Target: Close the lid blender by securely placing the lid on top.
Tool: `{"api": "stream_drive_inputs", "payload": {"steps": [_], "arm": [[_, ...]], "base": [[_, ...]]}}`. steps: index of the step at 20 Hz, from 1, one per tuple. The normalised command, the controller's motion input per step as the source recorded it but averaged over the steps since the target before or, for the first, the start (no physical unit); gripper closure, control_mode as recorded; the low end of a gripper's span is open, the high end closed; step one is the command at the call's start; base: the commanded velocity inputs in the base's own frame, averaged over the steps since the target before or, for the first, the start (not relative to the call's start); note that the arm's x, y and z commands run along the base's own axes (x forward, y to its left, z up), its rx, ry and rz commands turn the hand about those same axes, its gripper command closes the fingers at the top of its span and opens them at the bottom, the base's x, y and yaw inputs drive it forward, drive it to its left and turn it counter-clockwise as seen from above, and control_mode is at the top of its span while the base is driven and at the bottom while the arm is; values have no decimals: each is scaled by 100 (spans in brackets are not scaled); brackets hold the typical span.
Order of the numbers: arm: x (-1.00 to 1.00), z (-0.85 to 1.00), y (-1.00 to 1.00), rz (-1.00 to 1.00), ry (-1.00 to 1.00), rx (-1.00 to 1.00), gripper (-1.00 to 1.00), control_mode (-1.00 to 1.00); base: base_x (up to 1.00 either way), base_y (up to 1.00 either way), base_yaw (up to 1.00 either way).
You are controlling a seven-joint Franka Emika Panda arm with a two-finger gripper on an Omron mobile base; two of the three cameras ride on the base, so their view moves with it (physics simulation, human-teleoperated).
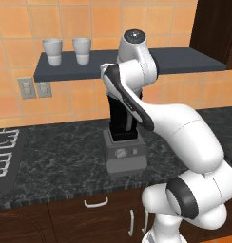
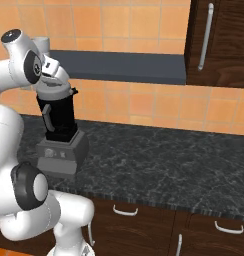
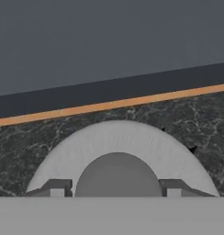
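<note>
My pincer (image 3: 117,187) is open around the lid's knob. The lid sits directly atop the blender (image 2: 59,131), near the counter (image 2: 164,165) front edge. I judge only backing the pincer away remains.

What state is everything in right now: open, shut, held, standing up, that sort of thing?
Small round light-grey lid: resting on the jar's mouth, not held.
Tall black blender on a boxy grey base: upright on the counter, lid at its top.
Pincer: open, around the lid's knob.
Two white cups: upright on the shelf.
Dark wooden wall cabinet door: shut.
</note>
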Motion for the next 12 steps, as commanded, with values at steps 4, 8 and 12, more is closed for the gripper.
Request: {"api": "stream_drive_inputs", "payload": {"steps": [4, 8, 12], "arm": [[-3, 35, 1, 0, -5, 0, -100, -100], [-3, 49, 1, 0, -5, 0, -100, -100], [-42, 26, -37, 0, -7, 1, -100, -100]], "base": [[0, 0, 0], [0, 0, 0], [0, 0, 0]]}}
